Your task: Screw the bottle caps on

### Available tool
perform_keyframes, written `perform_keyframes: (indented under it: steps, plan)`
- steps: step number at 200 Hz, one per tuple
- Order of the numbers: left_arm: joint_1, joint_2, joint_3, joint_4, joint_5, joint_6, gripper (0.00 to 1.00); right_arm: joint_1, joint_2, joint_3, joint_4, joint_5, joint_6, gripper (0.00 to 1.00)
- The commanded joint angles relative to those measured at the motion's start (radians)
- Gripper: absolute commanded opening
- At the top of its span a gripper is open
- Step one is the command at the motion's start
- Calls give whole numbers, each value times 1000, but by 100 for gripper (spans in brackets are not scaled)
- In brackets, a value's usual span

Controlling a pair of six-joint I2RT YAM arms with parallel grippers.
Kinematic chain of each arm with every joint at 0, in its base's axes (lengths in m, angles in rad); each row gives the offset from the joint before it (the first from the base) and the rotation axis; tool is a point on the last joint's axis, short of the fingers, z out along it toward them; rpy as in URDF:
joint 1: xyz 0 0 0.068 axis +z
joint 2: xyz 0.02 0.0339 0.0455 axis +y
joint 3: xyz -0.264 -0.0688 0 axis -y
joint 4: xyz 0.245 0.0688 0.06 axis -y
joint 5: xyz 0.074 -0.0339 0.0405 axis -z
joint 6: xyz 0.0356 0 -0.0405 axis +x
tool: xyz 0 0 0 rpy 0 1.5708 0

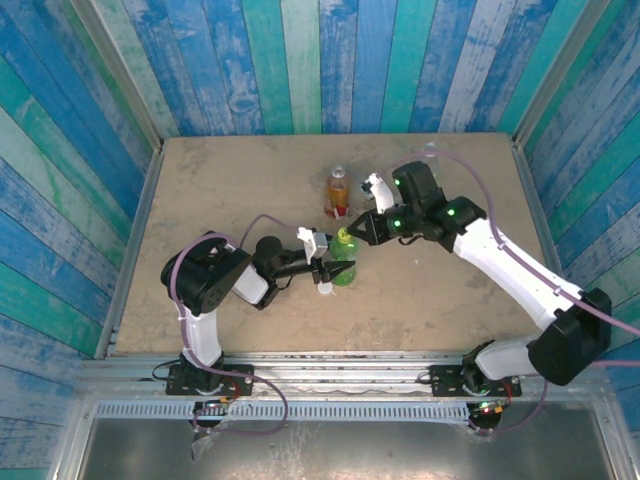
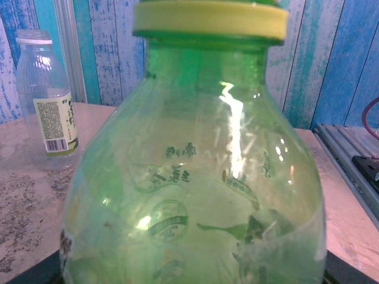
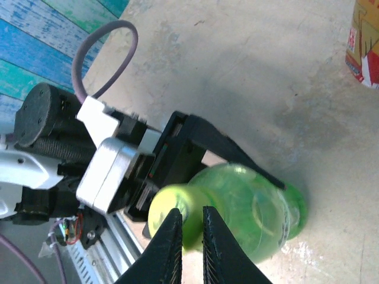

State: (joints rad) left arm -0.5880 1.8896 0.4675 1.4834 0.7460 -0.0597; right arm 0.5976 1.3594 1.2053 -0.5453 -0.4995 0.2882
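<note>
Green bottle stands upright mid-worktop, a bit toward the near edge. Yellow-green cap sits on its neck. Left gripper is clamped on the bottle's body, one jaw each side. Right gripper comes in from the right with its fingers closed to a thin slit and its tips over the cap; can't tell if they touch it. Amber bottle with a red label stands just behind, toward the far edge. Clear bottle, green label and no cap on, stands at the far edge toward the far right corner.
</note>
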Motion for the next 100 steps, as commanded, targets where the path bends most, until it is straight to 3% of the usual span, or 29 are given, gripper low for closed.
perform_keyframes:
  steps: [1, 42, 74, 100]
  plan:
    - [3, 39, -9, -37, -26, 1, 63, 8, -47, -67, -8, -111, 38, 14]
    - [4, 40, -12, -38, -26, 1, 63, -7, -61, -22, -12, -14, 22, 14]
    - [3, 34, -12, -51, -28, 12, 63, -34, -3, 38, -5, 33, 0, 29]
    - [4, 34, -10, -55, -24, 12, 63, -35, 80, 87, -22, -8, -29, 32]
